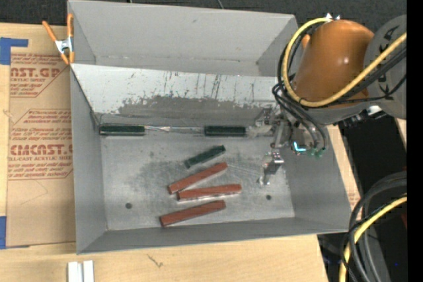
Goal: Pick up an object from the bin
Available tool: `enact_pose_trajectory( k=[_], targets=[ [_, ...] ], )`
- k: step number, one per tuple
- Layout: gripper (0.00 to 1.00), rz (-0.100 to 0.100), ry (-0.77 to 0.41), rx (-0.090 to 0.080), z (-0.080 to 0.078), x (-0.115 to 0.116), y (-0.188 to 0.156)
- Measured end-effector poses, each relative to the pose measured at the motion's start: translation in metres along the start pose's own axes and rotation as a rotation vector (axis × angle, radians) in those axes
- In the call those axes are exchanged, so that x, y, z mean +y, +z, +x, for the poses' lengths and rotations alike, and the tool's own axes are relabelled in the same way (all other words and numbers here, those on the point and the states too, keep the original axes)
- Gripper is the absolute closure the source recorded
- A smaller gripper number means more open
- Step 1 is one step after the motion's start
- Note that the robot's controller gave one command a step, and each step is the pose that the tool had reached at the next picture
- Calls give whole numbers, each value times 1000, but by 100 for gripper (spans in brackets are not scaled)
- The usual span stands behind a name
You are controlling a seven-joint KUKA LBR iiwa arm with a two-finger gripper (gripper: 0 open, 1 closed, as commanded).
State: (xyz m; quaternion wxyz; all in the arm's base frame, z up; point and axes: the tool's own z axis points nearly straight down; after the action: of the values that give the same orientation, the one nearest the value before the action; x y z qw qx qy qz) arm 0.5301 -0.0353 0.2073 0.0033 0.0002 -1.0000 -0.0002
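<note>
Grey metal walls of the bin (89, 168) slope down to a scuffed floor, and over the right part of that floor hangs the gripper (268, 174), a small silvery piece pointing straight down. Whether it is open or closed cannot be told from this angle, nor whether its tip touches the floor or stands just above it. It is over a bare patch of floor, apart from every loose thing.

Nearest to it, on its left, is the right end of the middle red-brown stick (209, 192), one of three flat sticks lying roughly side by side in the middle of the floor. The upper red-brown stick (197, 179) slants up toward the right, and the lower red-brown stick (193, 213) lies closest to the front wall. A short dark green stick (205, 156) lies tilted just above them.

Along the foot of the back wall lie the left green piece (122, 131) and the right green piece (225, 131), in line with each other.

The arm enters from the right, above the bin's right rear corner. Its wrist carries a rounded orange cover (334, 59) ringed by loops of yellow cable (285, 66), and dark cables run from beneath the cover down to the gripper
</note>
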Motion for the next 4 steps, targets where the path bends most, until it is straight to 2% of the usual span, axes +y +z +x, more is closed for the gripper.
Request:
enact_pose_trajectory(
  k=[1, 2, 3, 4],
  targets=[
    [0, 1, 0, -8, -2, 0, -4],
    [0, 1, -101, -11, 8, 27, 48],
    [0, 1, -293, -7, 22, 82, 49],
    [0, 1, -331, -9, -6, 70, 69]
  ],
)
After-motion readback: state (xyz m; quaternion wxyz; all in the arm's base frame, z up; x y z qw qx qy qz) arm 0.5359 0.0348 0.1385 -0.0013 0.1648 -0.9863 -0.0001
